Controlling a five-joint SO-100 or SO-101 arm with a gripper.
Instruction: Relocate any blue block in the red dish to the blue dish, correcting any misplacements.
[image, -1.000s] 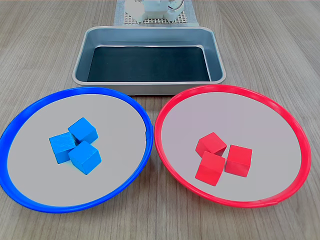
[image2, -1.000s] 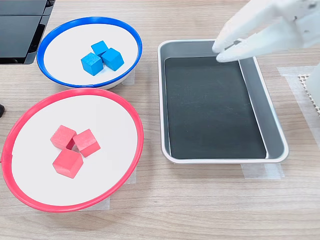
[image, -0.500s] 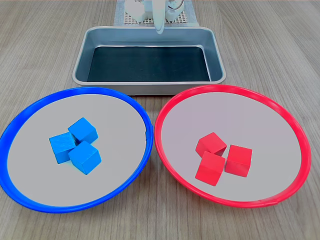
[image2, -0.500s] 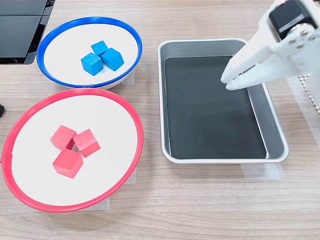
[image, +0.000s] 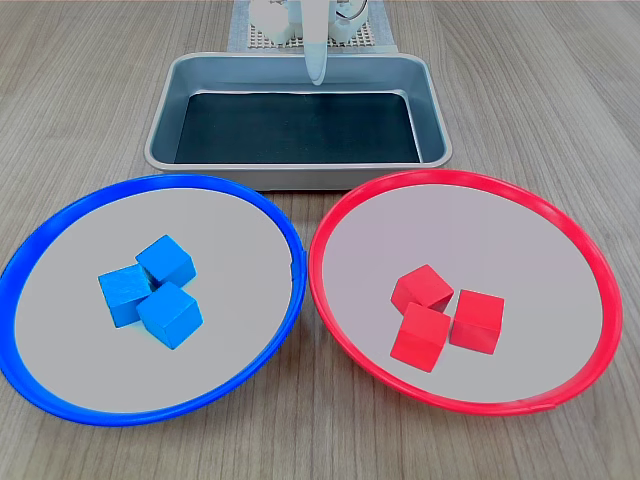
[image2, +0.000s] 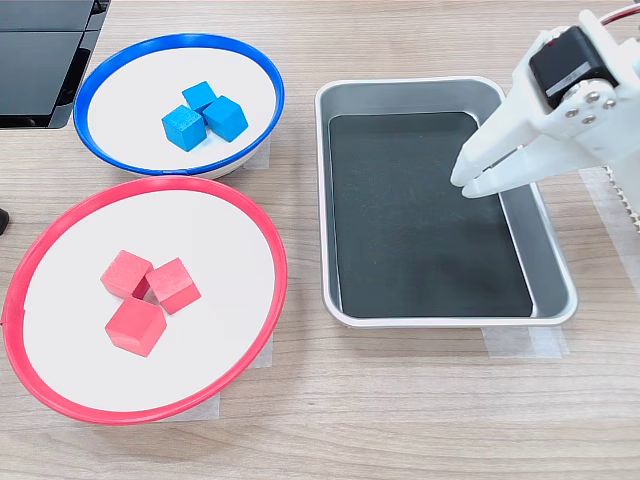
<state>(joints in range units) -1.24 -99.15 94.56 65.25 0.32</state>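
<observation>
Only the second exterior view showed the white arm (image2: 590, 110) whole, reaching over the metal tray (image2: 545, 245); the first exterior view caught just the gripper (image: 315, 68) tip. Its jaws stood nearly closed, holding nothing. The red dish (image: 330, 300) held three red cubes (image: 445, 318). The blue dish (image: 285, 240) held three touching blue cubes (image: 150, 290).

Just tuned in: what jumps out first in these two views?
Three blue cubes cluster in the blue dish, and three red cubes in the red dish; no blue sits among the red. The white gripper, fingers nearly together and empty, hangs over the metal tray.
</observation>
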